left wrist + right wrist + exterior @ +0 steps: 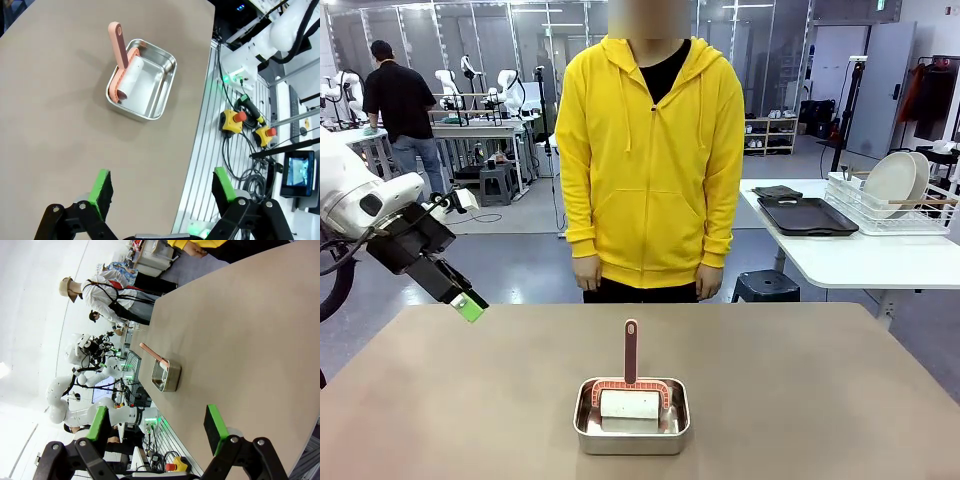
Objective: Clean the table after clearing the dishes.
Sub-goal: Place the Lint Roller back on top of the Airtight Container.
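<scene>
so: roller (629,400) in pan (631,432) on table (440,400); left gripper (161,186) hovers, jaws wide (right gripper (156,424) too).

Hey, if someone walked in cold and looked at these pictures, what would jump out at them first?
Probably the person in the bright yellow hoodie standing at the table's far side. Next, the steel pan near the table's front edge, holding a pink-handled lint roller. The left gripper hangs open above the table's left side.
</scene>
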You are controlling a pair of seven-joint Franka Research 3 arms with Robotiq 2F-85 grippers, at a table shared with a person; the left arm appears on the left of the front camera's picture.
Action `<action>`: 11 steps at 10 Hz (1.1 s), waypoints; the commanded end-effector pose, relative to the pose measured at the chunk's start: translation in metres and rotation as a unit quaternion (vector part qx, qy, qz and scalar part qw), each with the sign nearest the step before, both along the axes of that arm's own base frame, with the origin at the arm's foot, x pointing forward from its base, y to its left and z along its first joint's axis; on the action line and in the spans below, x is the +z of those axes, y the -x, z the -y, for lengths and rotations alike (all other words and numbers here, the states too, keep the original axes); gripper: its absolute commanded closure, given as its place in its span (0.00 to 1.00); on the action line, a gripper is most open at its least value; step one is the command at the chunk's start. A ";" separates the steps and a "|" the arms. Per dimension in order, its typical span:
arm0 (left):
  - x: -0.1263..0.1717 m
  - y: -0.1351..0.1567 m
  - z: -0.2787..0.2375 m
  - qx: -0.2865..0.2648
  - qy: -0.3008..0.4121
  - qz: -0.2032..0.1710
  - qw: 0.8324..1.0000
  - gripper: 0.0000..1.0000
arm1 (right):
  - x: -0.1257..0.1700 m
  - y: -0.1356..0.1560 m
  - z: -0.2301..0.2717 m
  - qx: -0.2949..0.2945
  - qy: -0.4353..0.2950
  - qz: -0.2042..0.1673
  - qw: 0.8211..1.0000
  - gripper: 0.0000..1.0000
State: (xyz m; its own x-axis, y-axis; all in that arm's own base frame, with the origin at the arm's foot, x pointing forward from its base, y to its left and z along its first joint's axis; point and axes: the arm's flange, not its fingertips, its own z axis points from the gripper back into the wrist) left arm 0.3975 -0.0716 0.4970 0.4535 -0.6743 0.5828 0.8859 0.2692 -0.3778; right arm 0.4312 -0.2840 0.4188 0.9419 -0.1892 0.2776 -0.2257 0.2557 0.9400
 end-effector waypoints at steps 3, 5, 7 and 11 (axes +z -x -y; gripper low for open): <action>0.010 -0.007 -0.013 -0.002 0.004 -0.016 1.000 0.00 | 0.002 0.003 -0.006 -0.004 -0.003 -0.002 1.000 0.05; 0.025 -0.025 -0.068 0.058 0.075 -0.094 0.991 0.00 | 0.002 0.003 -0.006 -0.004 -0.003 -0.002 1.000 0.05; 0.027 -0.032 -0.139 0.090 0.123 -0.147 0.977 0.00 | 0.002 0.003 -0.006 -0.004 -0.003 -0.002 1.000 0.05; 0.016 -0.037 -0.286 0.161 0.182 -0.189 0.951 0.00 | 0.002 0.003 -0.006 -0.004 -0.003 -0.002 1.000 0.05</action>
